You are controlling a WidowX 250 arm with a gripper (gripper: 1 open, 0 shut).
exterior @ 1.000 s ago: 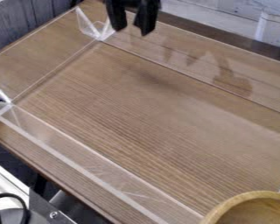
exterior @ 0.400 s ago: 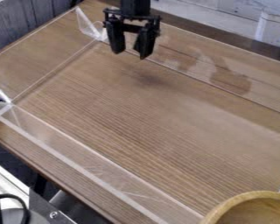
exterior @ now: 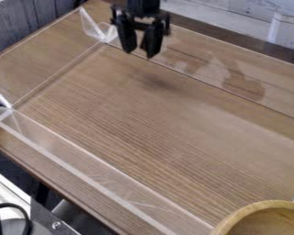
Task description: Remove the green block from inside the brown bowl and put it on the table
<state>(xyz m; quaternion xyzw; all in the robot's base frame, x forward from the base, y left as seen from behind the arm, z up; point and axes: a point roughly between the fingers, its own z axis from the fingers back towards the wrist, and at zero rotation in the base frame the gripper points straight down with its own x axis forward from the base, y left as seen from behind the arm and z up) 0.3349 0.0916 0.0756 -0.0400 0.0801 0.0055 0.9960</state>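
One black two-fingered gripper hangs near the far edge of the wide brown wood-grain table, its fingers now drawn narrower than a moment ago, though nothing shows between them. At the near right corner sits the tan wooden bowl; no green block is visible.

Brown bowl at table corner

One camera only — mounted high, angled steeply down across the brown wood-grain table. The black gripper sits at the far top edge — the tan wooden bowl's rim nearest, cropped bottom right.
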